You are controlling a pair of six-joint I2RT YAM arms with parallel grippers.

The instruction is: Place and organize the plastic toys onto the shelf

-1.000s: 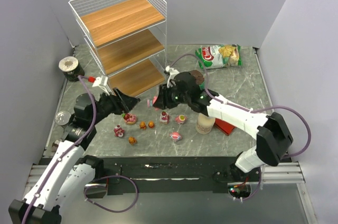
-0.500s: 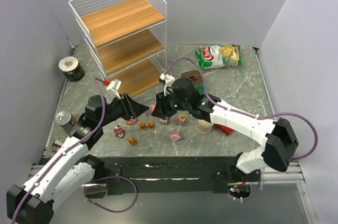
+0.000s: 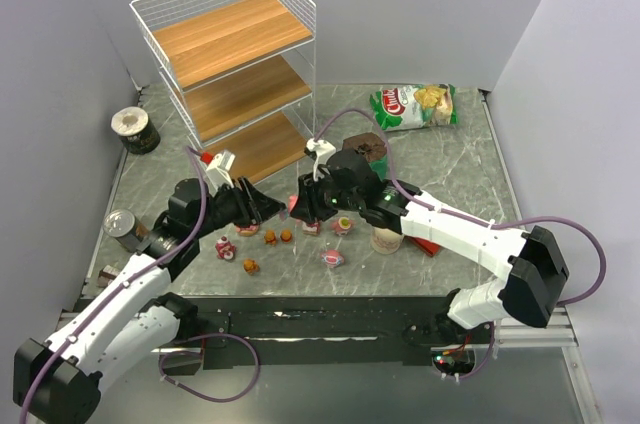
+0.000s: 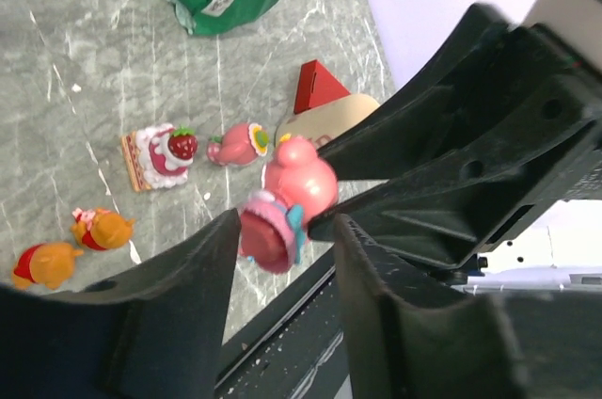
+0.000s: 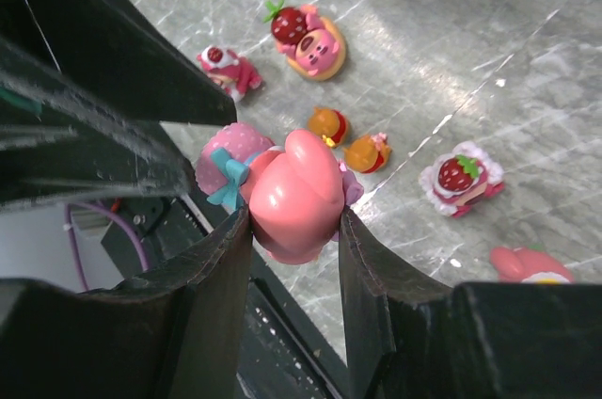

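You: pink figurine (image 5: 296,187) held mid-air above table (image 3: 455,159). Right gripper (image 5: 294,228) pinches head, left gripper (image 4: 287,227) is open at hat end.

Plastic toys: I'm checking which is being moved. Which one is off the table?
The pink figurine with the teal bow, gripped in mid-air by the right gripper. The other toys lie on the marble table.

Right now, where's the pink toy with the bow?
Top view, middle: the toy is held above the table by the right gripper, in front of the shelf.
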